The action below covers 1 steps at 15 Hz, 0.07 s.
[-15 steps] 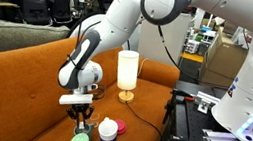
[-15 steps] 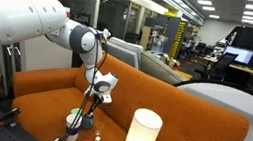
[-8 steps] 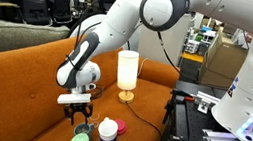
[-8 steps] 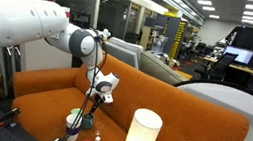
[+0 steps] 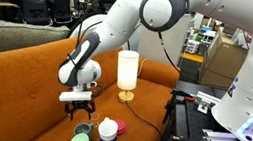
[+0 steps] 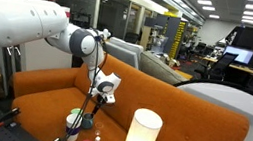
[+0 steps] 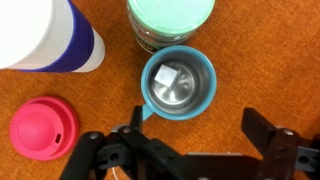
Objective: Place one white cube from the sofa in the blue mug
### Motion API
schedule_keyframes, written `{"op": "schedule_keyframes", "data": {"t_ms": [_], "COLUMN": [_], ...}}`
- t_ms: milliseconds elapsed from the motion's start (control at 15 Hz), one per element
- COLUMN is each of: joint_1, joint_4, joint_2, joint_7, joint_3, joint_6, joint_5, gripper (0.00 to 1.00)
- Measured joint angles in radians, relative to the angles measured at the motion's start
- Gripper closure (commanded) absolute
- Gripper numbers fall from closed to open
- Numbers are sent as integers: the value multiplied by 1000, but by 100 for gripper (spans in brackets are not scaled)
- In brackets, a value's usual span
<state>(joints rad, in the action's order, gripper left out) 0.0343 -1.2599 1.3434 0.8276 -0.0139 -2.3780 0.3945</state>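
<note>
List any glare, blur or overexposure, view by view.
Wrist view: the blue mug has a shiny inside that mirrors light around the white cube; the close white cup looks soft. Exterior view: the lit lamp in the foreground is blown out to near-featureless white.

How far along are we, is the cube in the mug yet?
Done: a white cube lies inside the blue mug, on its metal floor. In hand: nothing; the tool hangs open and empty just above the mug. Left: probably only lifting the arm away from the sofa.
</note>
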Motion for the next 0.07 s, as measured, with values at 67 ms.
{"op": "schedule_keyframes", "data": {"t_ms": [67], "joint_1": [-1], "joint_4": [0], "joint_2": [0], "joint_7": [1], "joint_3": [0], "joint_6": [0], "joint_5": [0], "gripper": [0]}}
